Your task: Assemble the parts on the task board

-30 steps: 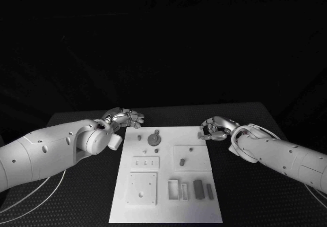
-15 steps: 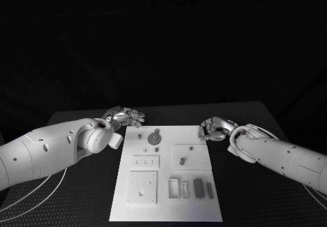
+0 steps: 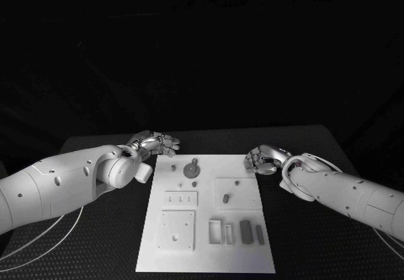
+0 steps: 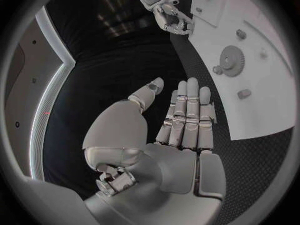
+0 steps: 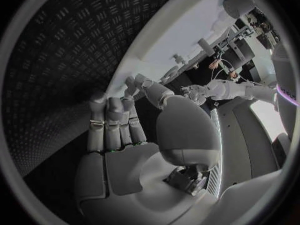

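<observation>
The white task board (image 3: 206,256) lies lengthwise in the middle of the table. A grey gear (image 3: 192,170) stands near its far end with small pegs (image 3: 173,169) around it. An oval part (image 3: 225,199) sits mid-board, and dark blocks (image 3: 245,231) lie near the front right. My left hand (image 3: 156,144) hovers at the board's far left corner; in the left wrist view its fingers (image 4: 186,115) are straight and hold nothing. My right hand (image 3: 263,159) is at the far right edge, fingers (image 5: 109,125) curled and empty.
The black ribbed table (image 3: 320,233) surrounds the board. A raised square plate (image 3: 177,231) with a hole sits at the board's near left, and slotted holders (image 3: 220,232) lie beside the dark blocks. In the left wrist view the gear (image 4: 231,61) lies just beyond my fingertips.
The right hand has edged slightly inward at the board's far right edge. The left hand has barely moved. The parts on the board are as they were.
</observation>
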